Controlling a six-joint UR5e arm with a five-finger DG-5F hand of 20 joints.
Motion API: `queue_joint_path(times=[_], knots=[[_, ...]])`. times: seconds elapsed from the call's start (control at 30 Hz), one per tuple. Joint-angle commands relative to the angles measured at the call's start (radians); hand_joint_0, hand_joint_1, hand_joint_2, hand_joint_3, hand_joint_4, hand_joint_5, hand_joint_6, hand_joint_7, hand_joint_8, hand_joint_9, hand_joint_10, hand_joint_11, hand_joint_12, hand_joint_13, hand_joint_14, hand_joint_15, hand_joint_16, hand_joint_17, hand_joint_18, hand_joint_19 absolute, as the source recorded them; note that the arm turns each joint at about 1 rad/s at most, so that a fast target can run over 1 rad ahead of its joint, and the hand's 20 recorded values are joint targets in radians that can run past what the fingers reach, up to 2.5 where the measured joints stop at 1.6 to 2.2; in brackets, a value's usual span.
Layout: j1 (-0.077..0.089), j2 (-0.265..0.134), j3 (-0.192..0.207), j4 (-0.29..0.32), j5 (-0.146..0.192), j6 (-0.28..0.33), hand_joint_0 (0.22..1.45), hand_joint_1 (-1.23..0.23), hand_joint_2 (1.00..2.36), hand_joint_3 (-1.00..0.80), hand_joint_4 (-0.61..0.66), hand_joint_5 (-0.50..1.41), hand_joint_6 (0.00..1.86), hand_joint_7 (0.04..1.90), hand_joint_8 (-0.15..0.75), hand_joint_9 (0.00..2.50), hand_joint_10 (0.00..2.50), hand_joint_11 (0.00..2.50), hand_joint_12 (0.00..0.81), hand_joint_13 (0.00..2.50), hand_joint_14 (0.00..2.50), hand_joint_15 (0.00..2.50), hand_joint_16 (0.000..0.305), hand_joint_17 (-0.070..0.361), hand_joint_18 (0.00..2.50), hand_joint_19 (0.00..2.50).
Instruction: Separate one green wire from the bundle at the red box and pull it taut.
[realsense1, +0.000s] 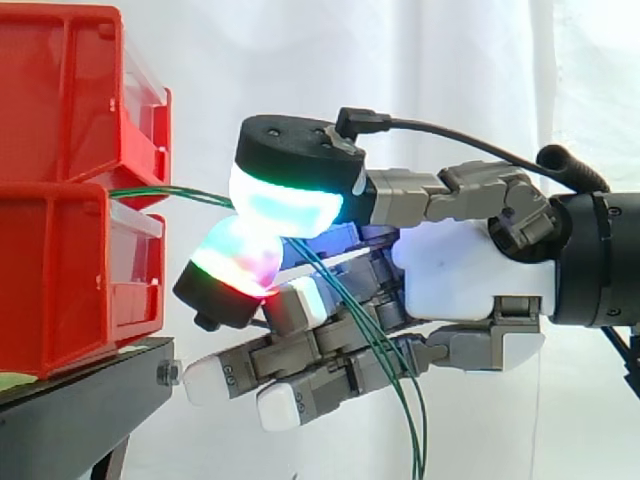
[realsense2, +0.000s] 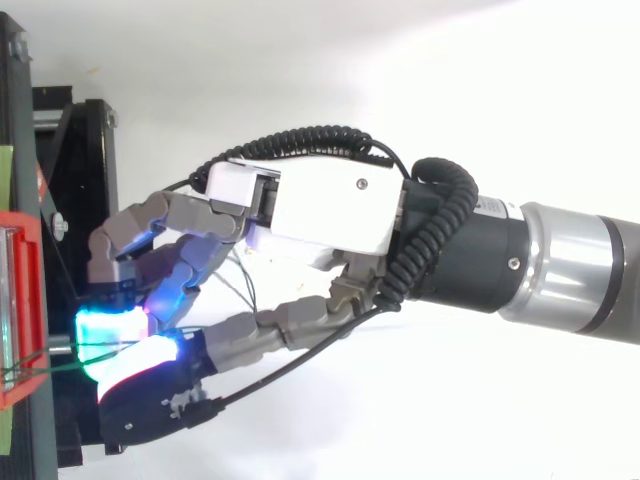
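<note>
The green wire is thin, light and limp. It has no stiffness of its own and its insulation looks smooth, so I judge it would slide through a loose grip and kink if bent sharply. A firm pinch across it, near the box, with a straight pull along its length, looks the safest way to take it. It comes out of the red box about where the upper bin sits on the lower one. From there it runs almost level, with a slight sag, to the hand. The hand is closed on it, with two glowing pads pressed together around the strand just beside the bin fronts. The other fingers are half curled below and hold nothing that can be seen. Behind the pinch, the loose strands trail across the fingers and hang down freely. How many there are is hard to tell. From above, the wire shows as a faint line between the box and the lit pads. The bins rest on a black stand before a white curtain. No readable writing or label can be made out on the bins, the stand or the wire.
</note>
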Motion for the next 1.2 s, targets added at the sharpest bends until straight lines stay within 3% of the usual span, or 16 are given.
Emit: queue_joint_path(times=[0.0, 0.03, 0.2, 0.33, 0.47, 0.67, 0.97, 1.1, 1.17], knots=[[0.001, 0.001, -0.002, 0.001, 0.002, 0.002, 0.62, -0.80, 1.01, -0.38, 0.22, -0.19, 0.89, 1.10, 0.346, 1.03, 0.02, 1.01, 0.321, 0.73, 0.01, 0.29, 0.045, 0.101, 0.77, 0.35], [0.002, 0.000, -0.002, 0.001, 0.002, 0.002, 0.61, -0.78, 1.00, -0.50, 0.23, -0.19, 0.89, 1.10, 0.346, 1.03, 0.02, 1.01, 0.322, 0.73, 0.01, 0.30, 0.045, 0.101, 0.77, 0.36], [0.002, 0.001, -0.002, 0.001, 0.007, 0.002, 0.53, -0.60, 1.00, -0.50, 0.25, -0.19, 0.88, 1.08, 0.358, 1.04, 0.02, 1.00, 0.336, 0.74, 0.01, 0.30, 0.048, 0.107, 0.80, 0.36], [0.002, 0.001, -0.002, 0.001, 0.007, 0.004, 0.55, -0.59, 1.00, -0.50, 0.25, -0.19, 0.87, 1.07, 0.353, 1.02, 0.02, 1.00, 0.333, 0.74, 0.01, 0.29, 0.047, 0.105, 0.79, 0.37], [0.002, 0.001, -0.002, 0.001, 0.007, 0.008, 0.60, -0.63, 1.02, -0.27, 0.22, -0.19, 0.88, 1.12, 0.347, 1.02, 0.02, 1.00, 0.328, 0.73, 0.01, 0.30, 0.045, 0.102, 0.78, 0.36], [0.002, 0.001, -0.002, 0.001, 0.005, 0.008, 0.62, -0.73, 1.02, -0.16, 0.16, -0.20, 0.90, 1.10, 0.347, 0.99, 0.01, 1.01, 0.327, 0.72, 0.01, 0.30, 0.045, 0.102, 0.78, 0.36], [0.002, 0.001, 0.000, 0.001, 0.007, 0.008, 0.68, -0.86, 1.02, -0.19, 0.18, -0.22, 0.91, 1.08, 0.335, 0.91, 0.01, 1.01, 0.324, 0.71, 0.01, 0.29, 0.045, 0.102, 0.76, 0.32], [0.002, 0.001, 0.000, 0.001, 0.007, 0.008, 0.72, -0.89, 1.01, -0.31, 0.22, -0.22, 0.92, 1.05, 0.327, 0.88, 0.01, 1.00, 0.320, 0.70, 0.01, 0.29, 0.045, 0.102, 0.76, 0.31], [0.004, 0.001, 0.000, 0.001, 0.005, 0.008, 0.69, -0.88, 1.00, -0.48, 0.24, -0.22, 0.92, 1.02, 0.329, 0.87, 0.01, 1.00, 0.318, 0.70, 0.01, 0.29, 0.045, 0.102, 0.76, 0.32]])
